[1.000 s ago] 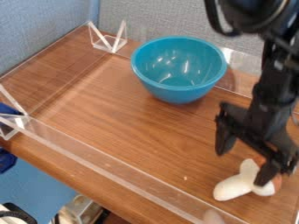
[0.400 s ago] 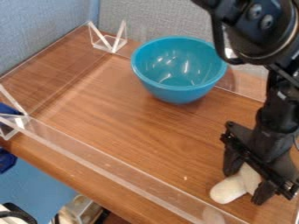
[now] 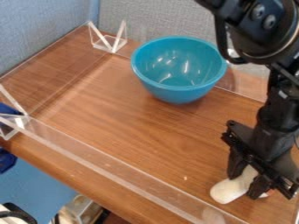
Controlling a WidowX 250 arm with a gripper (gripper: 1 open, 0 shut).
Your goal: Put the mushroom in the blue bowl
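Note:
The mushroom (image 3: 230, 190) lies on the wooden table near its front right corner. Only its cream-white stem shows, sticking out to the lower left from between the black fingers; the cap is hidden behind them. My gripper (image 3: 260, 180) stands upright over it, down at the table top, and its fingers (image 3: 240, 164) are shut on the mushroom. The blue bowl (image 3: 177, 68) stands upright and holds nothing, at the back middle of the table, well behind and left of the gripper.
A low clear acrylic wall (image 3: 105, 166) runs along the table's front and left edges. Clear triangular brackets stand at the back left corner (image 3: 107, 37) and at the left edge (image 3: 10, 118). Bare wood (image 3: 105, 101) lies between bowl and front wall.
The gripper came down and forward over the mushroom, then its fingers closed on it. The mushroom's cap is now covered. The bowl has not moved.

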